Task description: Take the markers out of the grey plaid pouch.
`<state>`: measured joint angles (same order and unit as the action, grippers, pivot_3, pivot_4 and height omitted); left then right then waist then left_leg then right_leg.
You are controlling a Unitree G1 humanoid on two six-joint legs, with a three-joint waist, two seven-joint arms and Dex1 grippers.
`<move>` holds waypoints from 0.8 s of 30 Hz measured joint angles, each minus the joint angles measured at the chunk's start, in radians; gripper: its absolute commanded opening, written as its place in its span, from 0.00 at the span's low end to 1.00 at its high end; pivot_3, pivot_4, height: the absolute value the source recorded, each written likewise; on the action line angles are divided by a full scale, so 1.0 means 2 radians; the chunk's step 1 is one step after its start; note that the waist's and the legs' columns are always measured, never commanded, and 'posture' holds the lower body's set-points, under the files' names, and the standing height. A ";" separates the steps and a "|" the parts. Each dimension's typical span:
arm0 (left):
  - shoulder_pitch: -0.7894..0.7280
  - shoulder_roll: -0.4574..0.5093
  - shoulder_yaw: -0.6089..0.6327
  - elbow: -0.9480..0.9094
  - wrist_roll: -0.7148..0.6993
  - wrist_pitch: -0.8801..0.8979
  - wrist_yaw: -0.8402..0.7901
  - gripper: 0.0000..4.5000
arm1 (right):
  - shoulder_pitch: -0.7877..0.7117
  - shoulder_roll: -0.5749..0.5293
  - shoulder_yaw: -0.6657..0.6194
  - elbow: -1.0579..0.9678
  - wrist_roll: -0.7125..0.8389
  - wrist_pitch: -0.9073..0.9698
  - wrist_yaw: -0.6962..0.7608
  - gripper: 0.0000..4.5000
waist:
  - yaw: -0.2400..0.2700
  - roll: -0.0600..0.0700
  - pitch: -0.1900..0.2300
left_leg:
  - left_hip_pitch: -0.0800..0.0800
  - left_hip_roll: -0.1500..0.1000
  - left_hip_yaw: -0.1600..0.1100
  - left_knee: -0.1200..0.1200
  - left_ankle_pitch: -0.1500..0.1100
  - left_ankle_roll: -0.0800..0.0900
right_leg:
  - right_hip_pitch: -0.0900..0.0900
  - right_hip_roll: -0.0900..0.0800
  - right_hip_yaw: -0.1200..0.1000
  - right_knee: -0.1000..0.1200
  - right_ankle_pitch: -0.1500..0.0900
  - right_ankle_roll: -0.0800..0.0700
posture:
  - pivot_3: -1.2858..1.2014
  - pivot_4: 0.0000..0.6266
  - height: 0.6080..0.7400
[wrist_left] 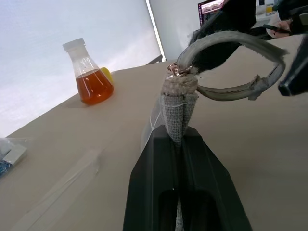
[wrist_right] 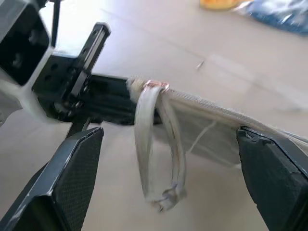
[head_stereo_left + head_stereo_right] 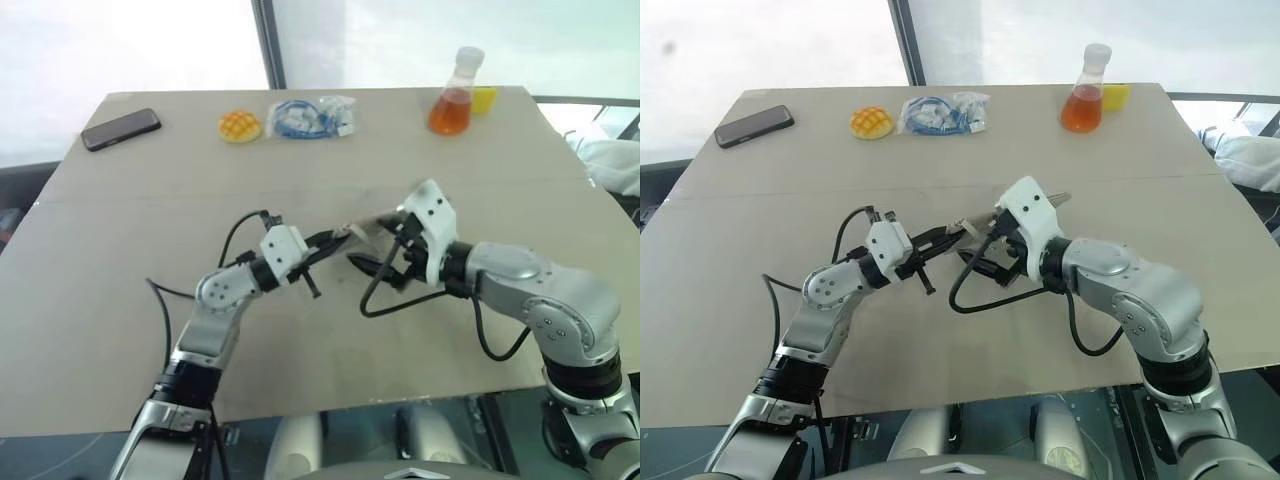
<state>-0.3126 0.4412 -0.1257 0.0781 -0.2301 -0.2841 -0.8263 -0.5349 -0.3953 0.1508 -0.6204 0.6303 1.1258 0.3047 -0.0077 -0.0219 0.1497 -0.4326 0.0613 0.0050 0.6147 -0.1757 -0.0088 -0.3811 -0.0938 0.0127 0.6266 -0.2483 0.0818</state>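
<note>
**Two end effectors meet at the pouch**

We see the left end effector [image 1: 179,144] clamped on one end of the grey plaid pouch [image 2: 202,126], lifted above the middle of the surface [image 3: 120,250]. Its cord pull [image 2: 156,144] dangles in a loop. Our right end effector [image 2: 168,187] stands wide apart, fingers flanking the pouch, holding nothing.

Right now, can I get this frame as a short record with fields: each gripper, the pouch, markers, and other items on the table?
left gripper: shut on one end of the grey plaid pouch, holding it above the table
right gripper: open, fingers either side of the pouch's cord loop, not gripping
markers: not visible outside the pouch
back of table: phone, yellow round item, clear bag with blue cable, flask of orange liquid
</note>
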 measured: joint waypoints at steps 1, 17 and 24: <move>0.000 0.000 0.000 0.000 0.001 0.000 0.000 0.00 | -0.002 0.001 0.000 0.000 -0.001 -0.003 0.001 0.94 | 0.000 0.000 0.000 | 0.000 0.000 0.000 0.000 0.000 0.000 | 0.000 0.000 0.000 0.000 0.000 0.000 | 0.52 0.24 1.00; 0.000 -0.005 0.000 0.001 0.006 0.000 0.000 0.00 | -0.007 -0.003 -0.001 -0.016 0.015 -0.008 0.021 0.67 | -0.001 0.000 0.000 | 0.000 0.000 0.000 0.000 0.000 0.000 | 0.000 0.000 0.000 0.000 0.000 0.000 | 0.52 0.24 1.00; 0.002 -0.005 0.000 0.001 0.006 0.001 0.001 0.00 | -0.003 -0.016 0.003 -0.018 0.007 -0.009 0.019 0.31 | -0.001 0.000 0.000 | 0.000 0.000 0.000 0.000 0.000 0.000 | 0.000 0.000 0.000 0.000 0.000 0.000 | 0.52 0.24 1.00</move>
<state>-0.3094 0.4312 -0.1257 0.0801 -0.2185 -0.2819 -0.8241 -0.5401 -0.4264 0.1560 -0.6558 0.6450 1.1070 0.3434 -0.0095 -0.0218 0.1499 -0.4329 0.0618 0.0051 0.6139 -0.1758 -0.0089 -0.3815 -0.0937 0.0125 0.6258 -0.2483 0.0816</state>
